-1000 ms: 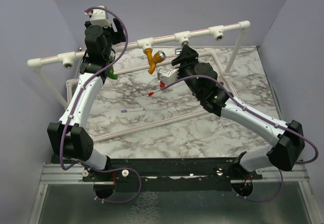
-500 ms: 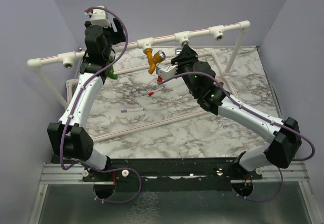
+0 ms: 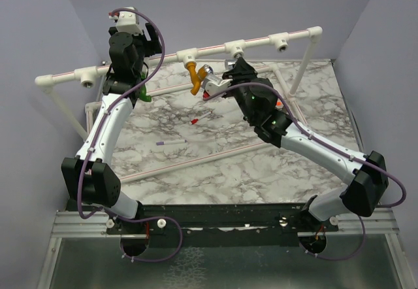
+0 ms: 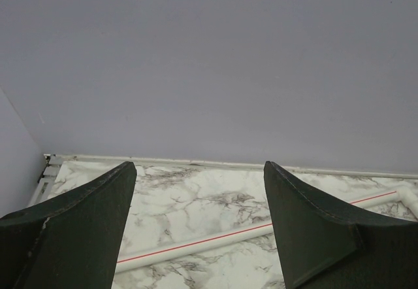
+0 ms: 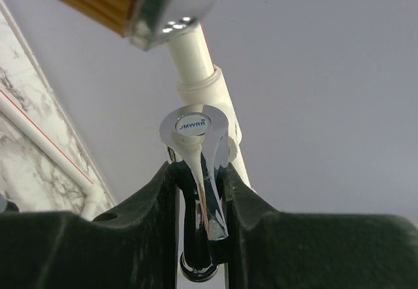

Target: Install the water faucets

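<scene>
As the right end effector (image 5: 199, 187) clamps both jaws on the handle of the grey metal faucet (image 5: 194, 129), that tap is held up just below the white pipe rail (image 3: 258, 40).

**Step in hand (judged):** the grey tap is already in its tee joint on the rail and is being screwed in.

**Other taps:**
- The mustard-orange faucet (image 3: 194, 76) hangs from a tee joint (image 3: 189, 57) on the rail, just beside the held tap on its left.
- The green faucet (image 3: 142, 95) shows beside the left arm. Whether it is seated cannot be told.

**Left end effector (image 4: 199, 171):** its jaws stand wide apart with nothing between them, and it faces the back wall (image 3: 215, 8).

**Next move (judged):** turn the grey tap further into its tee joint. The inlet end is hidden, so its alignment cannot be checked here.

**Room for moving:**
- It is tight on the left against the mustard tap.
- It is tight behind against the rail.
- It is open to the right along the rail.
- It is open downward over the tabletop (image 3: 228, 171), where a red-tipped stick (image 3: 194, 120) lies well apart.
</scene>
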